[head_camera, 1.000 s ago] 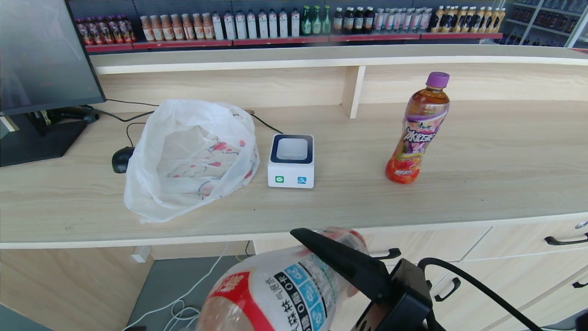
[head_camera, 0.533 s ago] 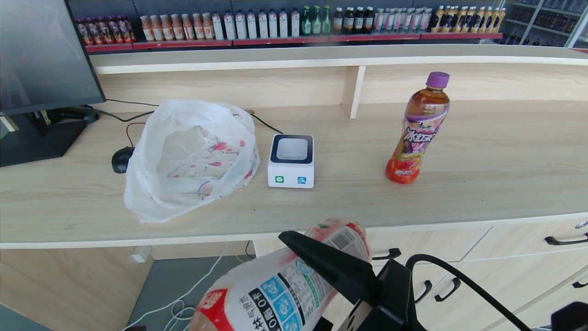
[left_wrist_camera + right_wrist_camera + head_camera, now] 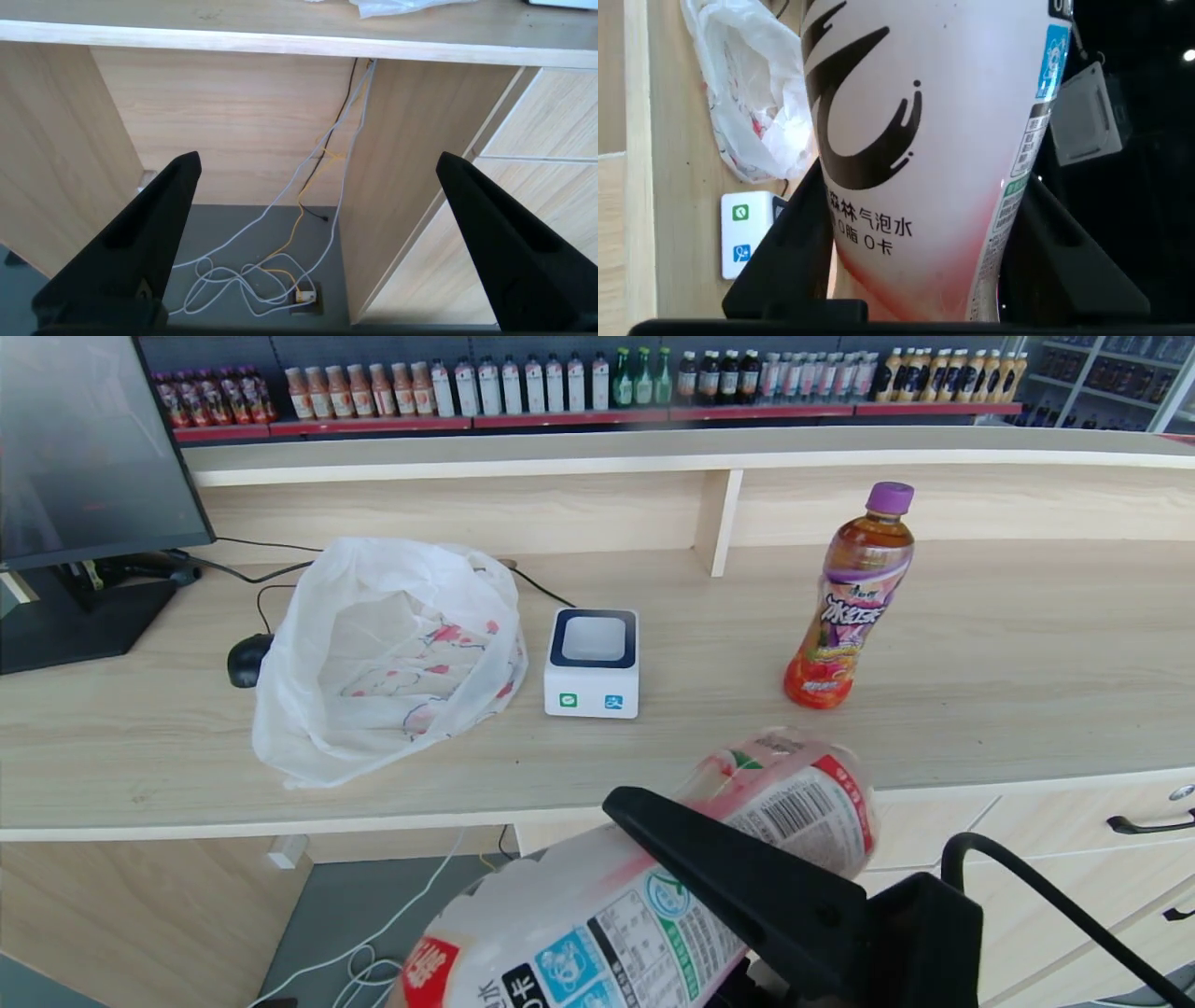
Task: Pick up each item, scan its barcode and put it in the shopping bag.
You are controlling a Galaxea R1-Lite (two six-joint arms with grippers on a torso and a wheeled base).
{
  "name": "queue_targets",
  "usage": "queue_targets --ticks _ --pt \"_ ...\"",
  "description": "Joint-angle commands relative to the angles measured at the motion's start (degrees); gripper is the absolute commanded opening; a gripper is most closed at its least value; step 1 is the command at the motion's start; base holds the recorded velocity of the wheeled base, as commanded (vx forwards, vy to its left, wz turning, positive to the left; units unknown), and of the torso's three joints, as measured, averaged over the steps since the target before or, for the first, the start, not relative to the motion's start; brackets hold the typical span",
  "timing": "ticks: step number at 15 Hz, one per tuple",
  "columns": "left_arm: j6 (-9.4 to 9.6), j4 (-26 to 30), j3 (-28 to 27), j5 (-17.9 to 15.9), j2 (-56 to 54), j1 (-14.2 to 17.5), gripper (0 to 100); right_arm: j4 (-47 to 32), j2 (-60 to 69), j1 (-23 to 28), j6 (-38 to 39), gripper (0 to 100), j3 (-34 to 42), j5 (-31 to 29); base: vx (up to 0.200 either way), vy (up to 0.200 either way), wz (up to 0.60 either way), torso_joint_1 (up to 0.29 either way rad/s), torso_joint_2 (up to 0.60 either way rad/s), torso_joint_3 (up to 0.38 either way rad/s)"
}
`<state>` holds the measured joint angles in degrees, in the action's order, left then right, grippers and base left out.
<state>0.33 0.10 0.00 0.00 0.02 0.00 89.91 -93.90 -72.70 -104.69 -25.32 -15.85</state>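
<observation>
My right gripper (image 3: 674,861) is shut on a white and pink sparkling-water bottle (image 3: 644,905), held lying tilted in front of the counter's front edge. Its barcode (image 3: 794,808) faces up. One black finger (image 3: 738,891) crosses the label. In the right wrist view the bottle (image 3: 915,159) sits between both fingers. The white scanner (image 3: 592,663) stands mid-counter, with the open white shopping bag (image 3: 387,653) to its left. A tea bottle with a purple cap (image 3: 851,597) stands upright to the right. My left gripper (image 3: 318,243) hangs open below the counter, holding nothing.
A monitor (image 3: 89,448) on its stand and a black mouse (image 3: 247,659) sit at the counter's left. Cables (image 3: 280,271) trail on the floor under the counter. Drawers with black handles (image 3: 1144,823) line the front right. A raised shelf runs along the back.
The right gripper has carried the sparkling-water bottle to the right and up toward the counter edge, and the barcode has turned into view.
</observation>
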Motion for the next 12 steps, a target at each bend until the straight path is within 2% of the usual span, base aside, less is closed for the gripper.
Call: queue_targets --ticks 1,12 --pt "0.02 -0.01 0.00 0.00 0.06 0.00 100 0.09 2.41 -1.48 -2.80 0 -0.43 -0.15 0.000 0.000 0.00 0.000 0.00 0.000" --pt "0.02 -0.01 0.00 0.00 0.06 0.00 100 0.09 1.53 -1.56 -3.15 0 -0.08 -0.15 0.000 0.000 0.00 0.000 0.00 0.000"
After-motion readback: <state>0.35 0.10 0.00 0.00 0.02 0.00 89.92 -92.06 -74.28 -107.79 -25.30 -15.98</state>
